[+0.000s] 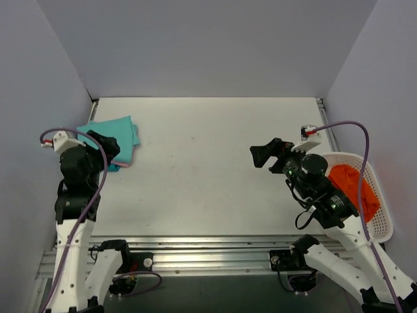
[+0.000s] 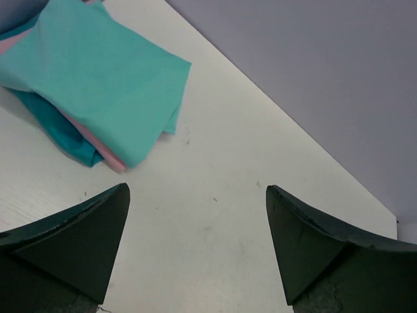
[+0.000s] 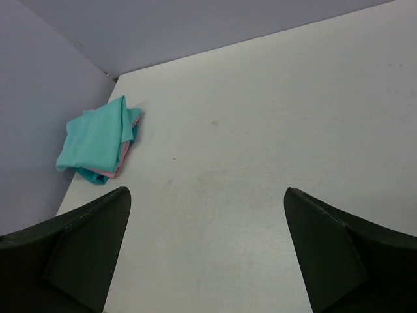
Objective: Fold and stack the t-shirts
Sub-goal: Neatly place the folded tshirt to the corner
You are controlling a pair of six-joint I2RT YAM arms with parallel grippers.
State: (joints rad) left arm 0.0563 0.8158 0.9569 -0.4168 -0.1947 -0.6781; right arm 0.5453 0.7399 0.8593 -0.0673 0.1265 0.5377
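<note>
**Left gripper** (image 2: 197,192): released. Both dark fingers are spread wide and nothing is held between them. It is poised above the worktop (image 1: 208,176), whose bare surface is seen through the gap.

**Stack of t-shirts** (image 1: 124,134): located just ahead of the left gripper, off toward its left finger in the wrist view, and apart from both fingertips. Three folded pieces are laid one upon another, flat on the worktop.
- Mint-teal t-shirt (image 2: 98,78): placed on top, so that most of the pile is covered.
- Pink t-shirt (image 2: 111,160): held in the middle layer; only a thin edge is shown.
- Darker turquoise t-shirt (image 2: 62,134): set at the bottom, with its edge exposed on the side nearer the left gripper.

**Right gripper** (image 3: 207,192): released. The fingers are parted wide and nothing is grasped. It is raised over bare worktop. The stack is seen well ahead of it and off to its left, far apart from it.

**White mesh basket** (image 1: 384,228): placed behind and to the right of the right gripper, beside that arm.

**Orange-red fabric** (image 1: 355,186): bundled inside the basket. Whether it is a shirt cannot be told.
</note>
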